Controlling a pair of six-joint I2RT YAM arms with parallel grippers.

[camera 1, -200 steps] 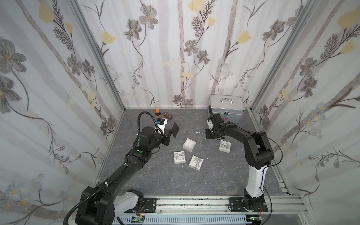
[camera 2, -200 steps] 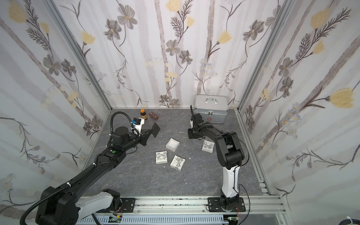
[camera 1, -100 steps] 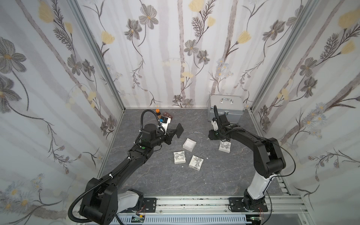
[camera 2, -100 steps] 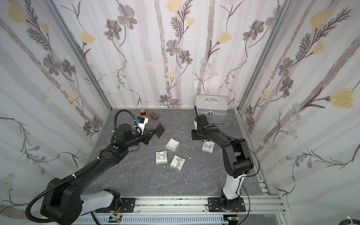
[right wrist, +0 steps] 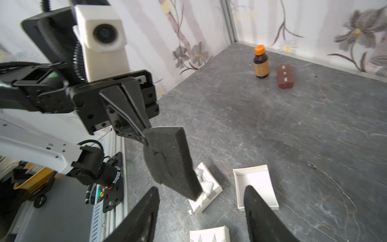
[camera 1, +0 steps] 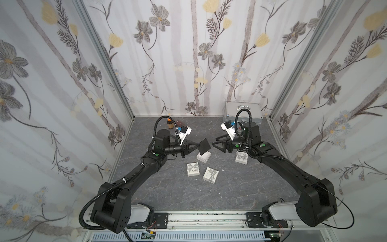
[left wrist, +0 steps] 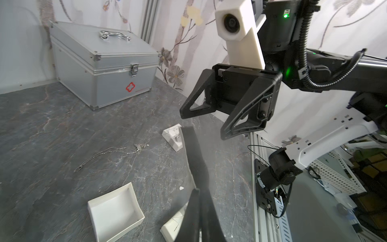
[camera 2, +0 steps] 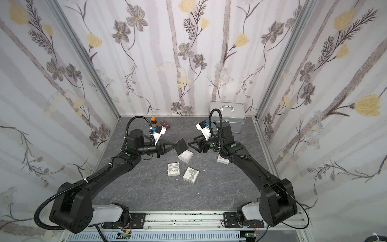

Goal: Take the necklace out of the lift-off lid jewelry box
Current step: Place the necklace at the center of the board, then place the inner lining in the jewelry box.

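Floral wallpaper closes in three sides of the booth, and the worktop [camera 1: 180, 194] is a dark grey, marbled slab. At the back stand a silver case [camera 1: 244, 110] with a handle, a small brown bottle [camera 1: 170, 124] with an orange cap, and a little brown box [camera 1: 179, 123] just beside it. The left hand [camera 1: 194, 146] is held above the slab and is closed on one edge of a black foam pad [camera 1: 204, 146], which hangs tilted in the air over an open white box [camera 1: 203, 156]. That box sits on the slab and looks bare inside in the left wrist view. The right hand [camera 1: 215, 141] faces the pad from the other side, near it but not touching. Its fingers [left wrist: 240, 123] are spread apart with nothing between them. The necklace [left wrist: 111, 149] lies loose on the worktop, outside the open box and apart from it, stretched in a thin silvery line between the box and the silver case. I cannot make it out in the top views. Two small white boxes printed with bows [camera 1: 192, 169] lie side by side nearer the front, and a third [camera 1: 241, 157] sits under the right arm.
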